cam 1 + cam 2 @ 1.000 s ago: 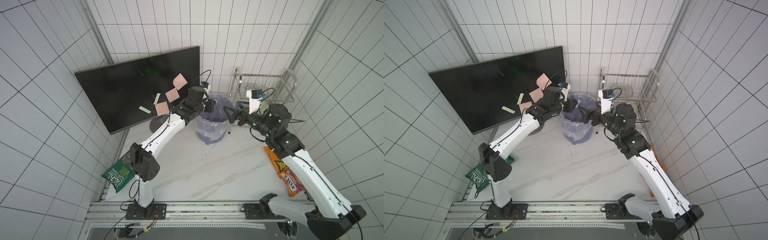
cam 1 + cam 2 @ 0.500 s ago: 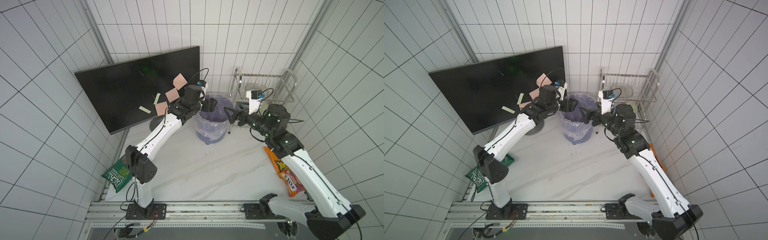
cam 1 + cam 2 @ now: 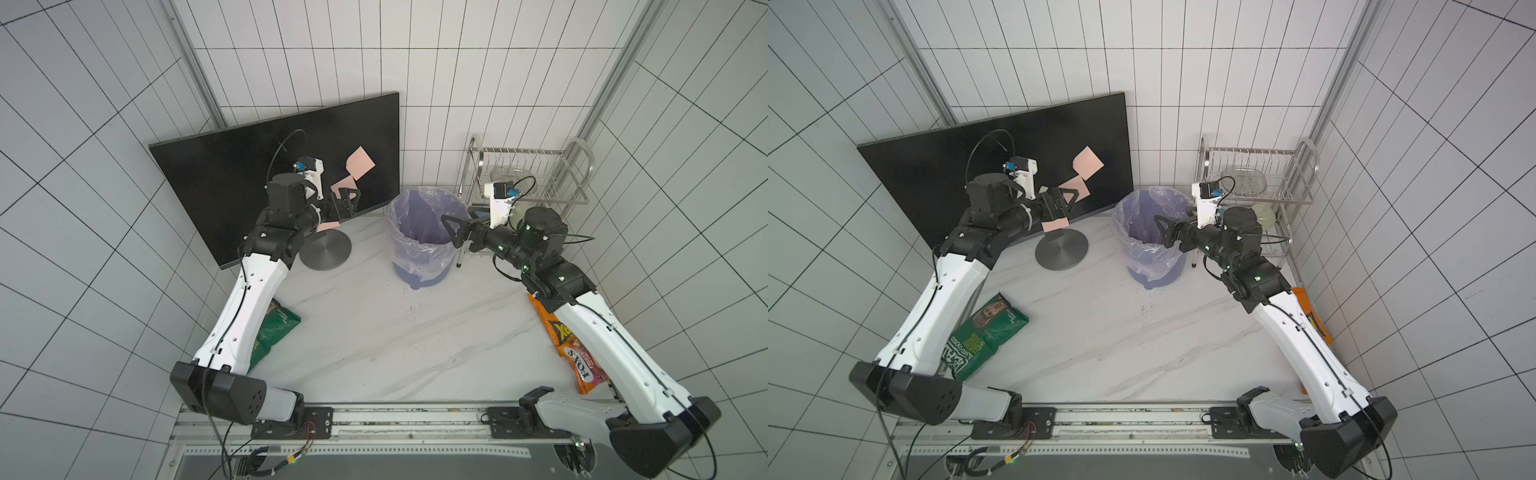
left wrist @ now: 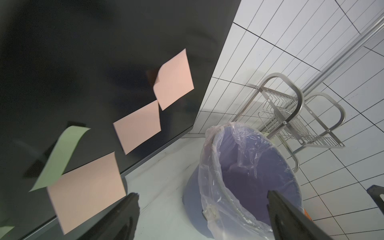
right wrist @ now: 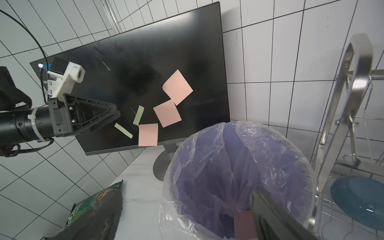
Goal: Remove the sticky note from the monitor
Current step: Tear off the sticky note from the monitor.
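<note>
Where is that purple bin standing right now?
In both top views the purple bin stands at the back, between the monitor on its left and the wire rack on its right.

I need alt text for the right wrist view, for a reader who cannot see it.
A black monitor carries three pink notes and two green strips, with the left gripper close in front of it. Nearer the camera stands a purple bin lined with clear plastic, one pink note inside, beside a metal rack.
</note>
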You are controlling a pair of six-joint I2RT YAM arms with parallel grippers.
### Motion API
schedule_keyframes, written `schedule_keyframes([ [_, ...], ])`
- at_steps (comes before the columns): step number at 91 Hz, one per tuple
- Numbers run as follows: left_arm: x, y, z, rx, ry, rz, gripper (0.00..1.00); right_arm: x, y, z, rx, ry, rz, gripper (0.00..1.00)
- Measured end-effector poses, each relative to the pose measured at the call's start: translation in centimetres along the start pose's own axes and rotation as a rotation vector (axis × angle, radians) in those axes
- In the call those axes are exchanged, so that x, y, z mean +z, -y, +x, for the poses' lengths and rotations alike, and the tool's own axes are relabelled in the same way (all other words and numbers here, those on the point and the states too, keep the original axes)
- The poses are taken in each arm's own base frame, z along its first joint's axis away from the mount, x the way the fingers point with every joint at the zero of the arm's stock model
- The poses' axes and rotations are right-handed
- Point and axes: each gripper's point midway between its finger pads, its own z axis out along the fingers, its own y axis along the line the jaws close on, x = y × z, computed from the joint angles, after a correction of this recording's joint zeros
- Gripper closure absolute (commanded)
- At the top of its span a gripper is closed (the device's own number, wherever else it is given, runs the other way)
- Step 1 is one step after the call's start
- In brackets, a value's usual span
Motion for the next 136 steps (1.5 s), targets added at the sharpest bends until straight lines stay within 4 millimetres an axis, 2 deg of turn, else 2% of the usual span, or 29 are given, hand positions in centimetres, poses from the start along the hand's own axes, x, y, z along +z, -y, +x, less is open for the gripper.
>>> schedule_keyframes([
  [11,-1.9,-3.5,-0.3,-0.052,0.033,-0.051,0.04,0.2,-0.2,0.0,0.008,0.002,-0.014,0.01],
  [21,-2.7,-6.2,0.1,-0.111,0.056,-0.074,0.05,0.2,-0.4,-0.2,0.013,0.007,-0.023,0.01],
  [42,-2.5,-9.2,2.4,-0.211,0.041,-0.085,0.05,0.2,-0.4,0.0,0.023,0.005,-0.027,0.01],
  [77,-2.2,-12.3,6.0,-0.382,0.039,-0.102,0.07,0.3,-0.5,0.1,0.033,0.006,-0.039,0.01],
  [95,-1.8,-13.3,6.0,-0.458,0.083,-0.08,0.09,0.4,-0.6,0.1,0.032,0.008,-0.043,0.01],
  [120,0.3,-15.3,7.6,-0.583,0.109,-0.052,0.1,0.4,-0.5,0.1,0.031,0.008,-0.043,0.01],
  [136,0.7,-16.1,7.3,-0.624,0.171,-0.017,0.1,0.5,-0.5,0.2,0.032,0.006,-0.042,0.01],
])
